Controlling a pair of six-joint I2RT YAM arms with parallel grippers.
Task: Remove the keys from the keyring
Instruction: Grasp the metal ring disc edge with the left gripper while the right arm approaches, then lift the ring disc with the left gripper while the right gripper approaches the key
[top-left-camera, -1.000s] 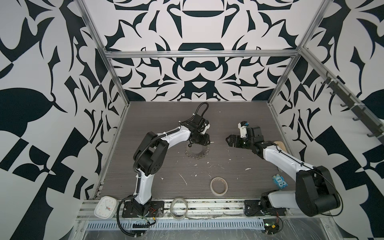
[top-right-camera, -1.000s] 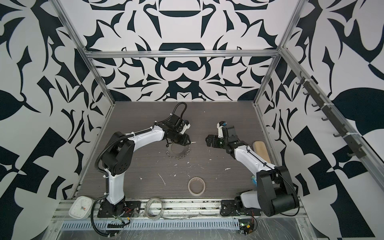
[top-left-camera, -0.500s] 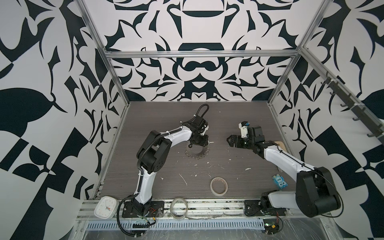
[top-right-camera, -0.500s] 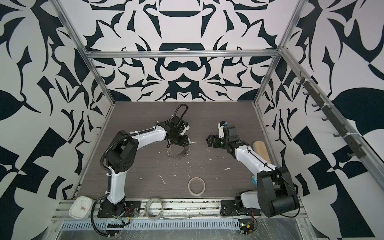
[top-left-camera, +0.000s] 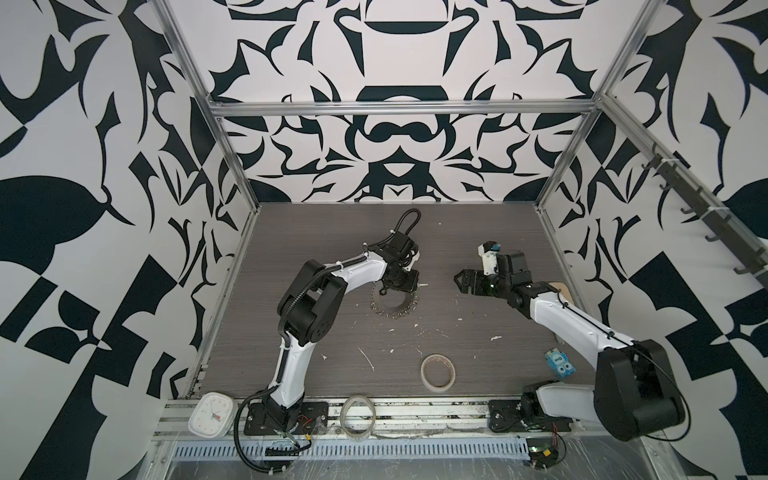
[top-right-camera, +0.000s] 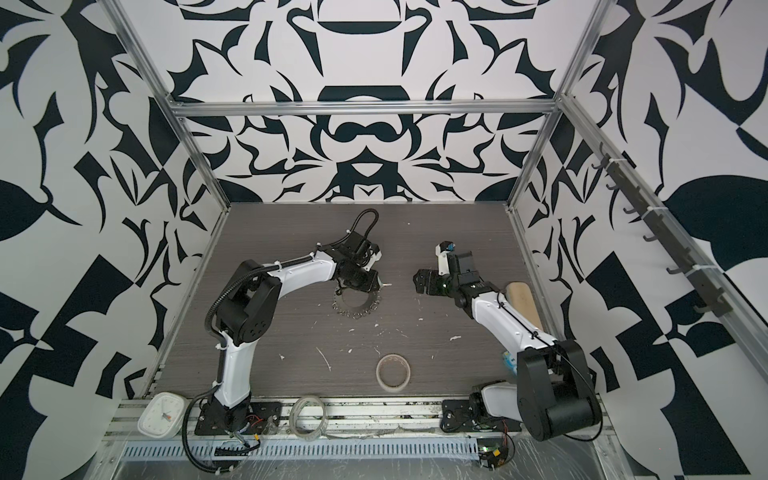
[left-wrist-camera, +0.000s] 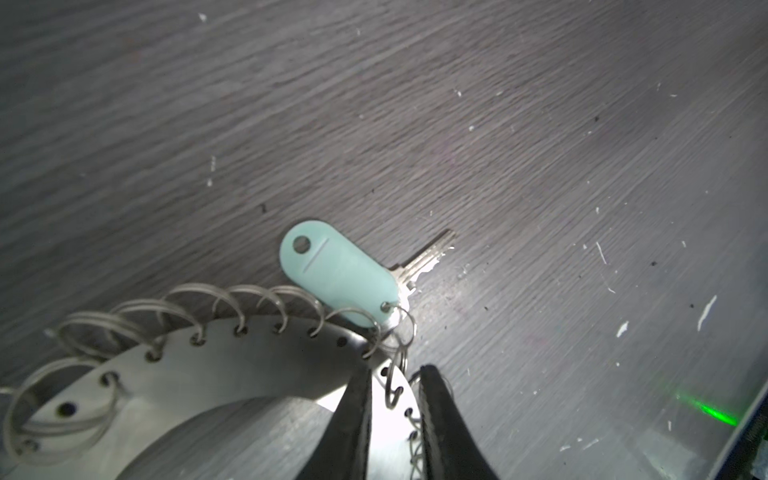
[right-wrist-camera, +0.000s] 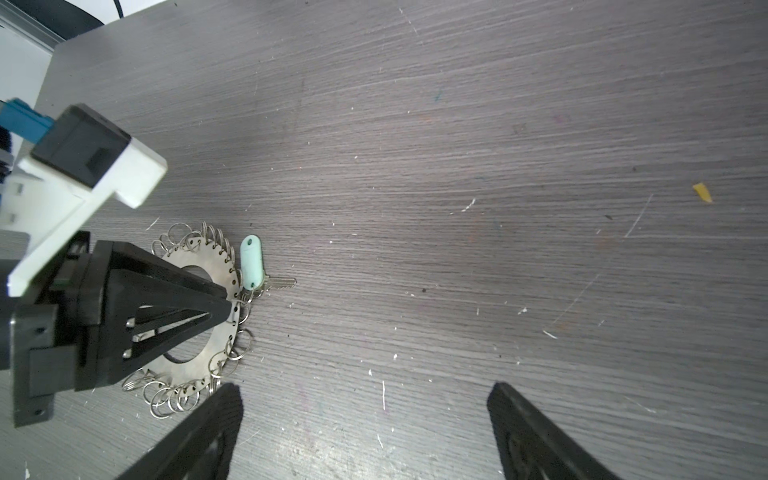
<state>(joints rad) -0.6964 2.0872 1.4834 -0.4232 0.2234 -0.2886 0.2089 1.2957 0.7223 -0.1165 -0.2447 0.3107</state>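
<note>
Key (left-wrist-camera: 424, 255): we find it on keyring (left-wrist-camera: 232, 365), unremoved; left gripper (left-wrist-camera: 395, 374) straddles keyring's rim, grip unclear; right gripper (right-wrist-camera: 365, 388) agape, empty.

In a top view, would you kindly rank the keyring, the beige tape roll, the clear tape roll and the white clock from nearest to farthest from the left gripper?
1. keyring, directly beneath the left gripper.
2. beige tape roll, nearer the front, slightly right.
3. clear tape roll, at the very front, slightly left.
4. white clock, in the front-left corner.
</note>
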